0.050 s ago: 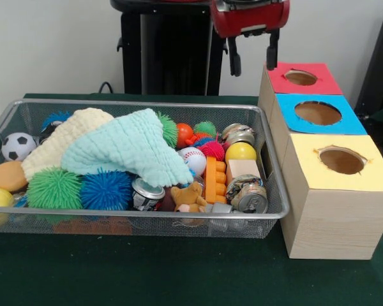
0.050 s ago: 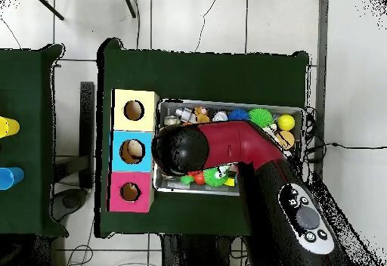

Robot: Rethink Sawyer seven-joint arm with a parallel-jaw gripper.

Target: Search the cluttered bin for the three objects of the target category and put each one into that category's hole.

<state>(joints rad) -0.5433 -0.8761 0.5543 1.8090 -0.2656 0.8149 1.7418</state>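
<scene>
Pincer [image 1: 253, 55] hangs open above green table [image 1: 147, 274].

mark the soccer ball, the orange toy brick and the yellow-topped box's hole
Black-and-white soccer ball [image 1: 17, 146]: front view, middle of its visible face.
Orange studded plastic toy brick [image 1: 214, 180]: front view, middle of its studded top.
Round hole in the yellow-topped wooden box [image 1: 341, 160]: front view, middle of the opening.

Green table cover [image 1: 179, 274]; white wall [image 1: 51, 44]; tiled floor [image 2: 196, 21] around table.
</scene>
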